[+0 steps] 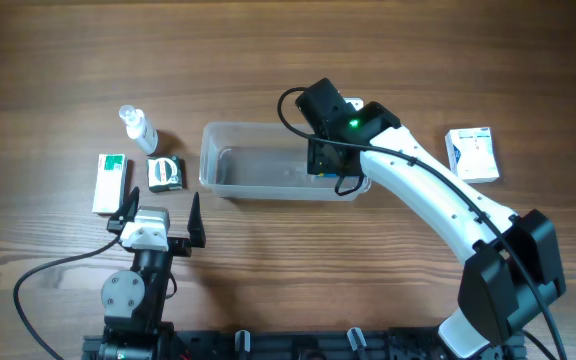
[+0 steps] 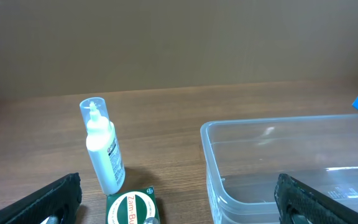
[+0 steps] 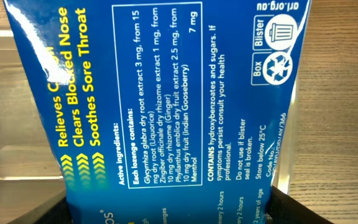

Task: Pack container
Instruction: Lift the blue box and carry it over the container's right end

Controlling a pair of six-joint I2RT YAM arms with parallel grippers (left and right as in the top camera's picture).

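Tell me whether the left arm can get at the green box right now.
Probably yes: the left claw is open, the green box lies just ahead of it, and nothing stands between them. The spray bottle stands beyond it.

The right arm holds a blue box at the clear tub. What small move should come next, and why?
Probably lower the blue box a little into the container, then open the fingers. The right gripper holds it over the container's right end, and the visible floor looks bare.

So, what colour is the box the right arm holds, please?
Blue box, clearest in the right wrist view.
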